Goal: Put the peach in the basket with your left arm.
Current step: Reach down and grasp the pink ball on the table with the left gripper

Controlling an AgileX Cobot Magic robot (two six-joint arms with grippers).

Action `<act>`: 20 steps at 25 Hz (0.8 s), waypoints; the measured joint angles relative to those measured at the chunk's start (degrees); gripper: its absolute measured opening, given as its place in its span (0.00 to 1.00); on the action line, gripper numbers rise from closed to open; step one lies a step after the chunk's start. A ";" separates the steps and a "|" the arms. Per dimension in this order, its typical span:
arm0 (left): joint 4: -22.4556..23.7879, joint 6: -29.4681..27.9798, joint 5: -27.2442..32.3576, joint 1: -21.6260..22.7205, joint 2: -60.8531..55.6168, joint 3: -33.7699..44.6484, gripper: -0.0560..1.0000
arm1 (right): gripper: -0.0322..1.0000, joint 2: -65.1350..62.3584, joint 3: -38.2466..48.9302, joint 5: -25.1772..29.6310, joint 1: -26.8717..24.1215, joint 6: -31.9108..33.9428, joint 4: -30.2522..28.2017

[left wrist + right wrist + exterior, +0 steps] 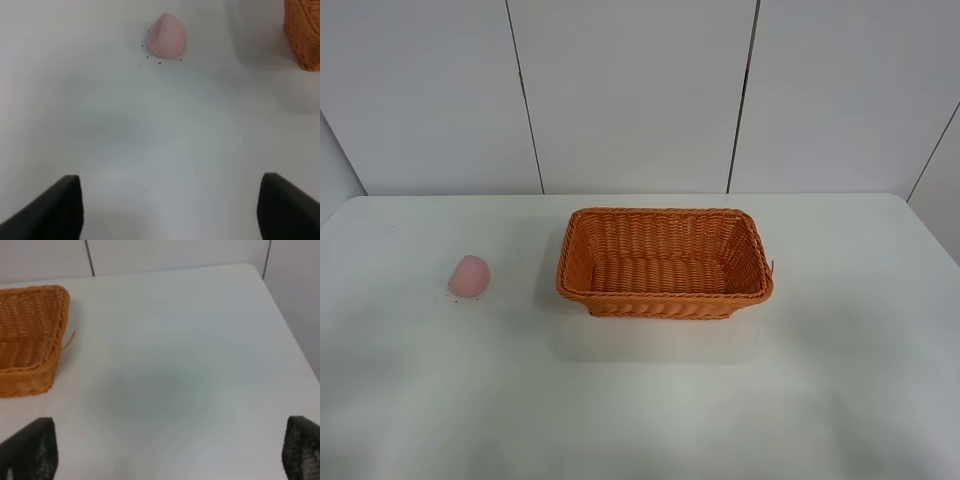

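The pale pink peach lies on the white table, left of the orange-brown wicker basket, which stands empty at the table's middle. No arm shows in the exterior high view. In the left wrist view the peach lies ahead of my left gripper, well apart from it; its two dark fingers stand wide apart and hold nothing. A corner of the basket shows beside the peach. My right gripper is open and empty over bare table, with the basket's end off to one side.
The white table runs back to a white panelled wall. Tiny dark specks dot the table around the peach. The table's right edge and corner show in the right wrist view.
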 joint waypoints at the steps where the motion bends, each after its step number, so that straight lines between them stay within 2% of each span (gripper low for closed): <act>1: 0.00 0.00 0.00 0.00 0.00 0.00 0.83 | 0.70 0.00 0.00 0.00 0.00 0.00 0.00; 13: 0.00 0.00 -0.05 0.00 1.65 -0.64 0.83 | 0.70 0.00 0.00 0.00 0.00 0.00 0.00; 20: 0.00 0.00 -3.58 0.00 23.78 -9.43 0.83 | 0.70 0.00 0.00 0.00 0.00 0.00 0.00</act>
